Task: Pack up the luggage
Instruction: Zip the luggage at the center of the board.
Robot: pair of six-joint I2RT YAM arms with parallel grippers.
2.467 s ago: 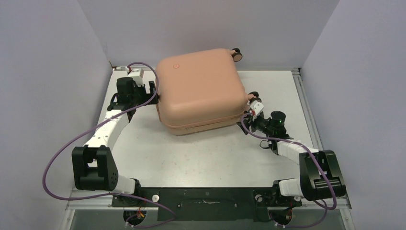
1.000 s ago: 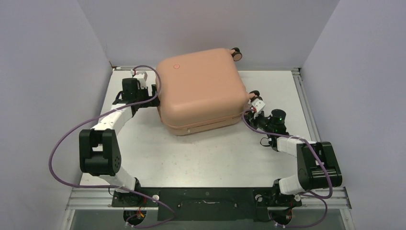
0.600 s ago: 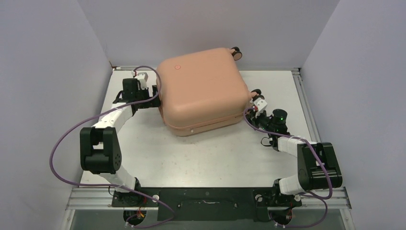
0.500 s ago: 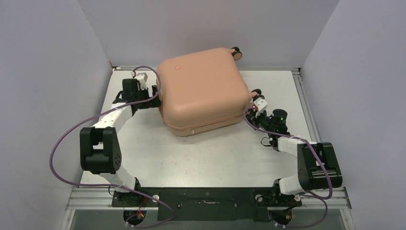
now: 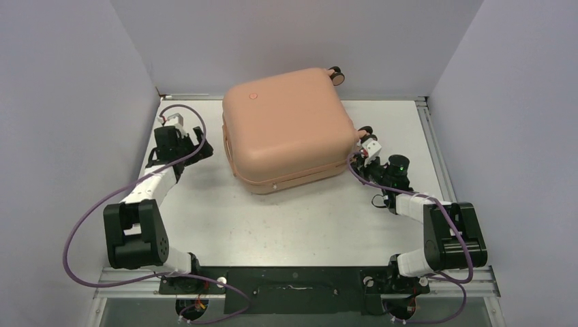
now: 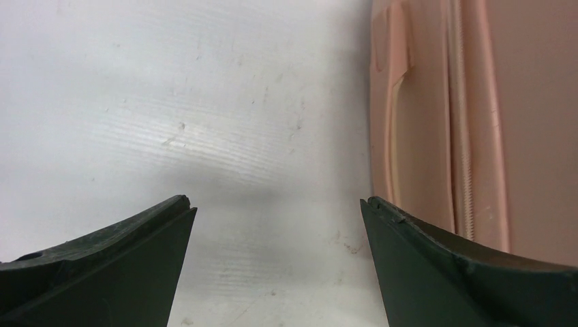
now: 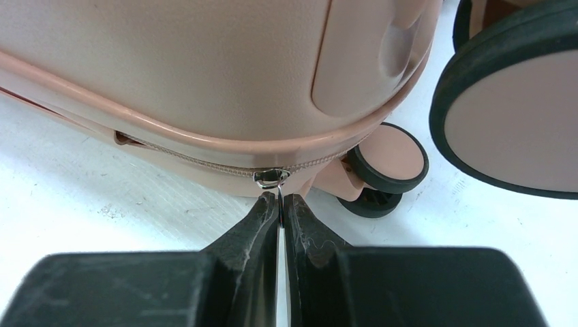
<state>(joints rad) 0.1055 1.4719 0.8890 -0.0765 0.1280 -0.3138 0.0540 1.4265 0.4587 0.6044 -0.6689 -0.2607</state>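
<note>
The luggage (image 5: 290, 129), a smooth salmon-pink hard shell with rounded corners and a ribbed zip seam, lies closed on the matte white table (image 5: 307, 218), toward the back, with its pink-and-black wheels (image 7: 508, 116) at the right. The right gripper (image 7: 280, 199) is pressed shut at the seam, apparently pinching the thin metal zip pull (image 7: 270, 178). The left gripper (image 6: 276, 204), splayed wide and empty, has drawn back from the shell's left side, where it sat half a second ago.

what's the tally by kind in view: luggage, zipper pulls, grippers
luggage: 1
zipper pull: 1
grippers: 2, left gripper and right gripper
total: 4
</note>
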